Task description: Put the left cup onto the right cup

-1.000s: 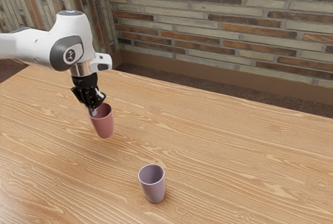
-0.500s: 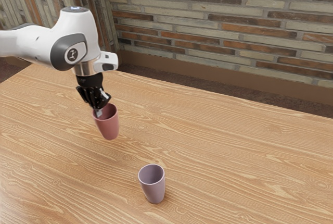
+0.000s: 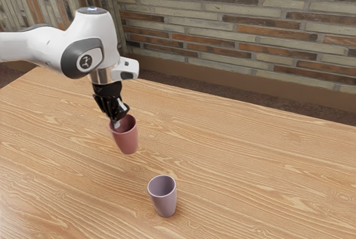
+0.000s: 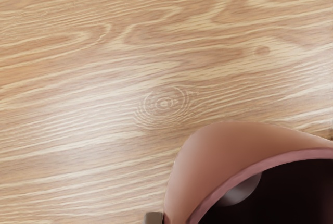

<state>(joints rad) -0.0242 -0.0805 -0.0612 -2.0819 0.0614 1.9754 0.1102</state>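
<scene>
Over the table (image 3: pixel 250 155), toward the exterior view's left, I have the gripper (image 3: pixel 116 121) hanging from the white arm (image 3: pixel 61 47), pointed down and tipped a little. Its fingers are nearly closed and pinch the wall of the pink cup (image 3: pixel 125 135) at the rim, one finger inside the mouth and one outside. The pink cup is in the air, clear of the wood. It is tilted, so its base leans toward the exterior view's right and its mouth faces up toward my hand.

The purple cup (image 3: pixel 162 194) stands upright on the table, mouth up, nearer the camera. The pink cup hangs to the exterior view's left of it, not over its mouth, with bare wood between the two.

From the wrist camera, the pink cup (image 4: pixel 229 156) sits close under my hand. I see its outer wall, its paler rim and its dark inside. A small grey nub (image 4: pixel 240 194) rests against the inner wall just below the rim. Past the cup runs the table's (image 4: pixel 104 36) grain, with a ringed knot (image 4: pixel 165 102) near the cup. A brick wall (image 3: pixel 250 16) stands behind the table.
</scene>
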